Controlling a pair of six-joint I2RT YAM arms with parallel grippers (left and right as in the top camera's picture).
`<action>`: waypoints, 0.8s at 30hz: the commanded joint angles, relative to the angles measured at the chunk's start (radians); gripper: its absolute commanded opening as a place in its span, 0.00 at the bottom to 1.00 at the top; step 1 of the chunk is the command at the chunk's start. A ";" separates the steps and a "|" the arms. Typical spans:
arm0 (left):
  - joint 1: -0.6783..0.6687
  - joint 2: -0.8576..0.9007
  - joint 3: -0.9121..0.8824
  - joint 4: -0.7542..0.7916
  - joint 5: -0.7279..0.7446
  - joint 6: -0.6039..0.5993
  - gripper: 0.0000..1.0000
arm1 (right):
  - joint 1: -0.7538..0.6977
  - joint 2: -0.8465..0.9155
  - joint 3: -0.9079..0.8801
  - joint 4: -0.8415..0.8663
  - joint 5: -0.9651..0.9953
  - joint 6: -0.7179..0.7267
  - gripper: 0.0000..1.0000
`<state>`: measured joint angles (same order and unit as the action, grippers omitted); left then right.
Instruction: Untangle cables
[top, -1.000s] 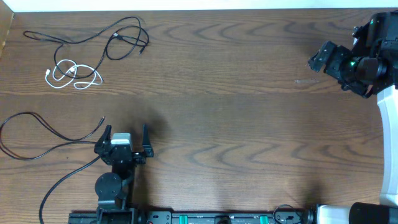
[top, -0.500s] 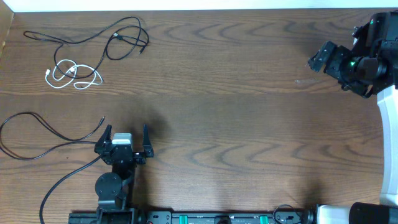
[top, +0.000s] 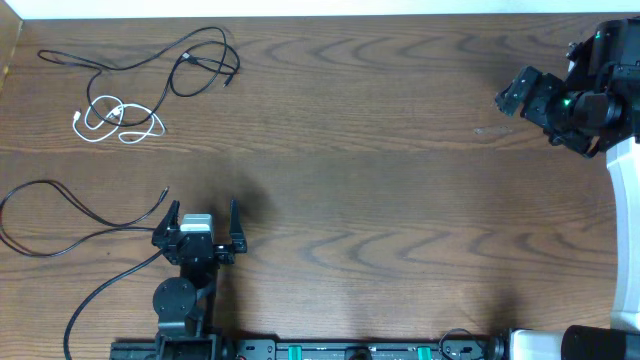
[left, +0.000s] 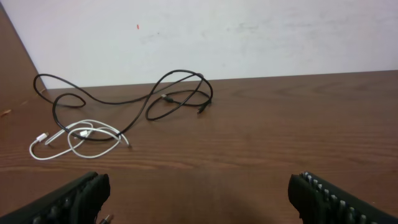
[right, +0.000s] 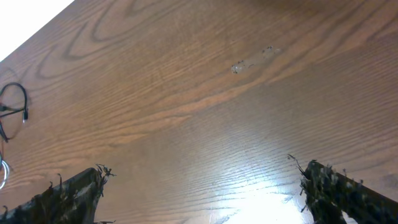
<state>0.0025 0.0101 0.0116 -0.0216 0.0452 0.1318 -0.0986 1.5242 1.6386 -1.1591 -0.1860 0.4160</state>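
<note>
A short white cable (top: 118, 120) lies coiled at the far left of the table, with a long black cable (top: 190, 60) looping over it and out to the back. In the left wrist view the same white cable (left: 74, 138) and black cable (left: 155, 93) lie ahead near the wall. A second black cable (top: 60, 215) lies apart at the left edge, its plug end just left of my left gripper (top: 203, 210). That gripper (left: 199, 196) is open and empty. My right gripper (top: 515, 92) hovers at the far right, open (right: 202, 193) and empty, far from all the cables.
A thicker black cord (top: 100, 295) runs from beside the left gripper toward the front edge. A white wall (left: 249, 37) borders the table's back. A small pale smudge (right: 255, 60) marks the wood under the right arm.
</note>
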 joint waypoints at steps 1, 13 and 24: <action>-0.004 -0.006 -0.008 -0.051 -0.039 0.006 0.97 | -0.005 0.001 0.001 -0.001 0.003 -0.010 0.99; -0.004 -0.006 -0.008 -0.051 -0.039 0.006 0.97 | -0.005 -0.012 0.001 -0.005 0.135 -0.013 0.99; -0.004 -0.006 -0.008 -0.051 -0.039 0.006 0.97 | 0.064 -0.226 -0.241 0.320 0.262 -0.100 0.99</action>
<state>0.0025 0.0101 0.0135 -0.0231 0.0452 0.1318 -0.0746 1.3872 1.4921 -0.9138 0.0360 0.3916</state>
